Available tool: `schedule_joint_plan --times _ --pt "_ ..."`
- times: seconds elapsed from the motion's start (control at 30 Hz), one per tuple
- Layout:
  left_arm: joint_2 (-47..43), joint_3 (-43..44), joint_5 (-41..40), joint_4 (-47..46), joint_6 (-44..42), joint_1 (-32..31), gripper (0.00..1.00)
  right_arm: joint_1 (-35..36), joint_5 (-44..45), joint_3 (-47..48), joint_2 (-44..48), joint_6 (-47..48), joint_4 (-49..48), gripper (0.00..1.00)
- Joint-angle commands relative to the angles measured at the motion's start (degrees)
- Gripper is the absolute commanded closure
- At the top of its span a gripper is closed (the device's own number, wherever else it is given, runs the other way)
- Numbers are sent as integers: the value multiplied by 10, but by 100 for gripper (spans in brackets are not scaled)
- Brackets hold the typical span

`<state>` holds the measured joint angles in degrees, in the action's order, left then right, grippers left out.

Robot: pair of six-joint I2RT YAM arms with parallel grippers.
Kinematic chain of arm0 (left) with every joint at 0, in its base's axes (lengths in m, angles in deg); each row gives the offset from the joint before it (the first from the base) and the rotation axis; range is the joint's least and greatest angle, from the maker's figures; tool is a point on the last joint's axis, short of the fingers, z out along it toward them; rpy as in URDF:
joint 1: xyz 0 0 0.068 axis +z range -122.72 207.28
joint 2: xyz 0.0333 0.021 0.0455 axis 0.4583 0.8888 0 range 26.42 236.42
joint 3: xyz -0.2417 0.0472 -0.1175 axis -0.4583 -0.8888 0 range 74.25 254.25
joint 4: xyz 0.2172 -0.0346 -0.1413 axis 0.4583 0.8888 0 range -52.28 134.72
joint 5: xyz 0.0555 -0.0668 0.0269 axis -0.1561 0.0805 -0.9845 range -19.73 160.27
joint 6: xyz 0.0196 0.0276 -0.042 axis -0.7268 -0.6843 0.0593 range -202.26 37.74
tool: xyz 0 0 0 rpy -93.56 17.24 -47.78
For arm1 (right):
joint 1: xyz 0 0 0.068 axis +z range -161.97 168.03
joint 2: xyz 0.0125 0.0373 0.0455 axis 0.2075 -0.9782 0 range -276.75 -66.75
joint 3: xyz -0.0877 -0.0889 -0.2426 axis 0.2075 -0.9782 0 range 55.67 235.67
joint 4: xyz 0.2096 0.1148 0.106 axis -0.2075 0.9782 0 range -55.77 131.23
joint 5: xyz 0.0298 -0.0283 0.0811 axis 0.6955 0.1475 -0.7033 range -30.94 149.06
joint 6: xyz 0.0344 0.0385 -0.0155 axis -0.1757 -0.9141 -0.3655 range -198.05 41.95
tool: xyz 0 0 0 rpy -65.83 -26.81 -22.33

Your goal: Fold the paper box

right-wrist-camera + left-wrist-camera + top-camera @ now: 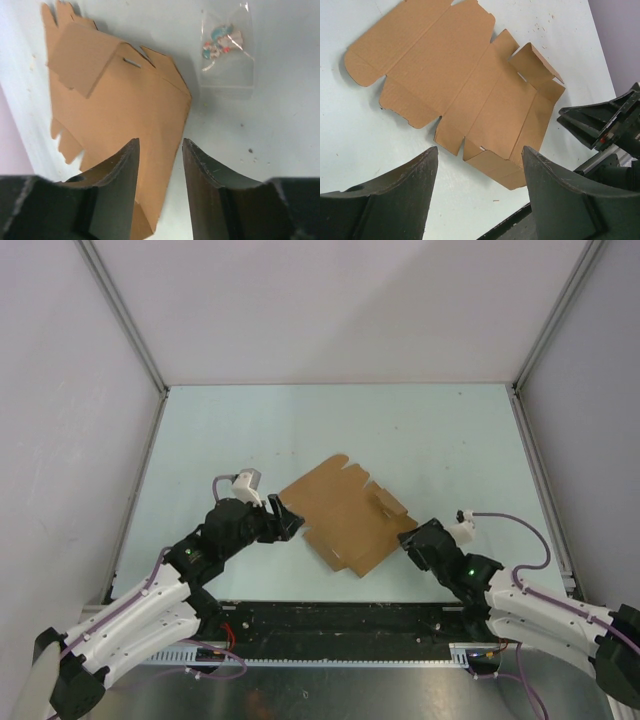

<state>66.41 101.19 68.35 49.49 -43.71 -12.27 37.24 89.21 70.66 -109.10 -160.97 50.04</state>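
box: paper box (345, 515) lies open and mostly flat on table (450, 430), two small flaps raised | left gripper (287, 518): jaws wide apart, empty, beside its left edge | right gripper (409, 540): jaws apart over its right edge | bag: clear plastic bag (226, 50) holds small coloured bits, print unreadable

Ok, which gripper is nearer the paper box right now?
Right. The right gripper has its open fingers either side of the paper box's right edge. The left gripper, also open, sits back off the left side, with the whole sheet ahead of it.
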Motion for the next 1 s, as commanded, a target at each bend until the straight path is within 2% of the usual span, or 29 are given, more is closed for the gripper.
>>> schedule_joint_plan --times 0.0,0.27,0.37,0.53,0.73,0.97 --pt "-5 1 15 -7 -8 6 27 4 -61 -10 -29 2 1 51" --pt "0 8 15 0 -16 8 27 39 -67 -69 -70 -73 -110 46" --pt "7 12 15 1 -16 8 27 43 -62 -97 -96 -88 -182 46" --pt "18 21 15 0 -16 9 27 50 -44 -101 -144 -92 -222 48" --pt "23 27 15 1 -19 9 27 53 -24 -101 -179 -93 -272 55" --pt "8 19 15 3 -19 9 27 47 -1 -96 -208 -43 -328 62"
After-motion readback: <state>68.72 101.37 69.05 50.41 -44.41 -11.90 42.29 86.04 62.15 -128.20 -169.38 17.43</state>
